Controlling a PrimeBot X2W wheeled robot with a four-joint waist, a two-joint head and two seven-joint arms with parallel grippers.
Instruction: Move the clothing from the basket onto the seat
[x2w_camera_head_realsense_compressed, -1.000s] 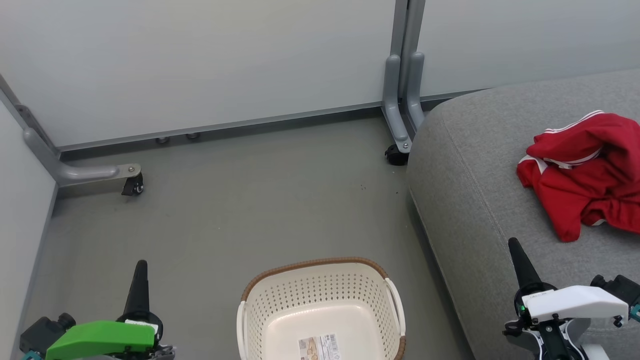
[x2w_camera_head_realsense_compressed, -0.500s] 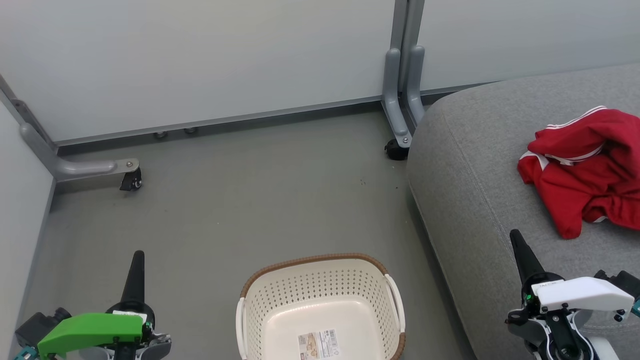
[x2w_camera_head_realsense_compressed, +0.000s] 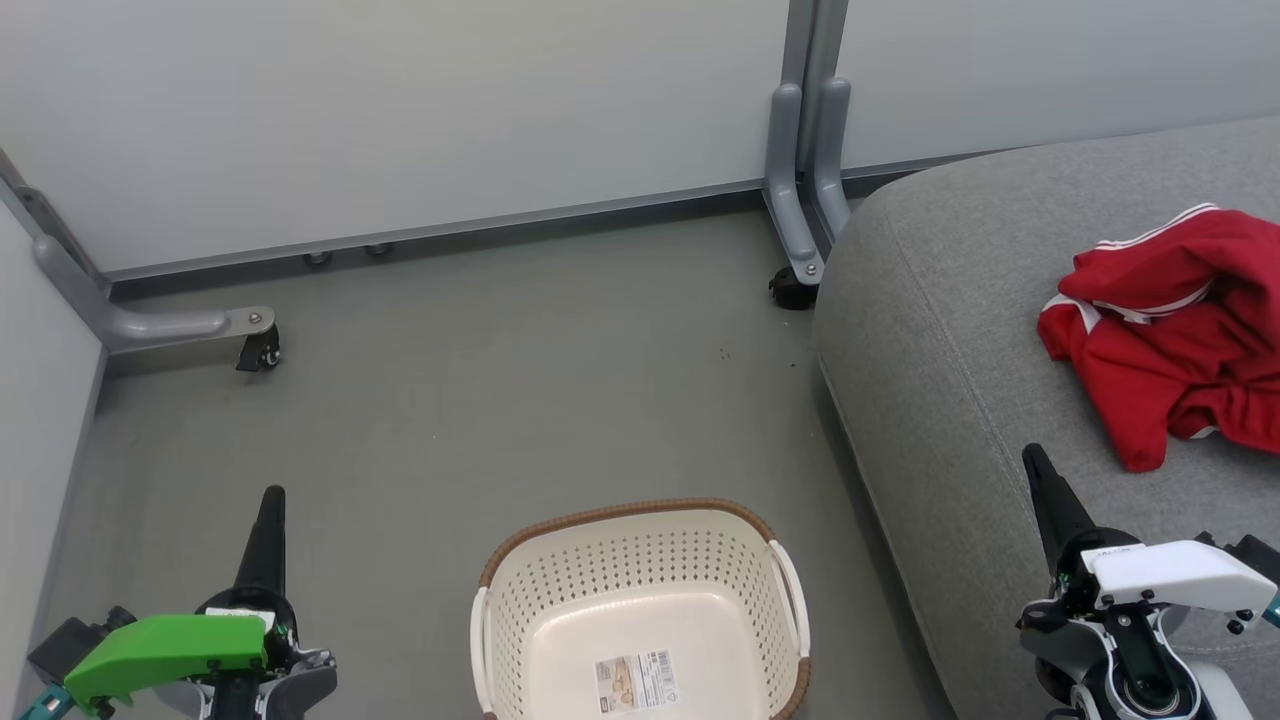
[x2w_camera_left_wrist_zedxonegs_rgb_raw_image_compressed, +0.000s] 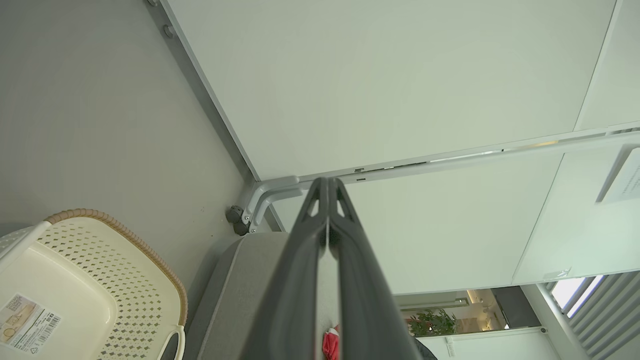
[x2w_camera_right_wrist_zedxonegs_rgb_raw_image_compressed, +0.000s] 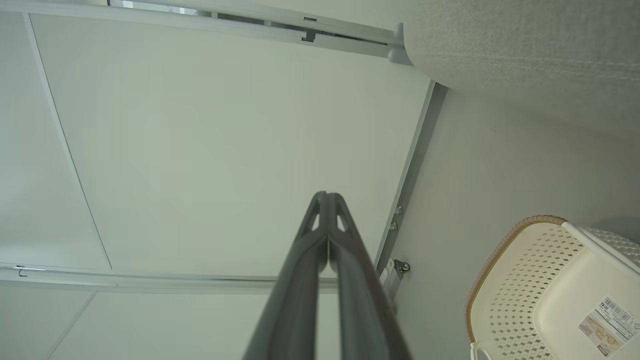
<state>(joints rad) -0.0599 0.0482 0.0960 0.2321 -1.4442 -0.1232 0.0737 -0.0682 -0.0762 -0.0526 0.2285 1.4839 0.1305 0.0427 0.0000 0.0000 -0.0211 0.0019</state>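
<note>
Head view shows only a slight camera shift since a second ago: the clothing (x2w_camera_head_realsense_compressed: 1170, 330) stays heaped on the seat (x2w_camera_head_realsense_compressed: 950, 400), the basket (x2w_camera_head_realsense_compressed: 640, 585) sits empty, and the left gripper (x2w_camera_head_realsense_compressed: 272, 495) and right gripper (x2w_camera_head_realsense_compressed: 1031, 455), both pressed together and holding nothing, wait low, so the task looks unfinished.

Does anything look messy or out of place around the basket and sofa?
Nothing spilled or damaged. The clothing lies crumpled on the seat, not flat; the basket stands upright on the floor, holding no garments.
</note>
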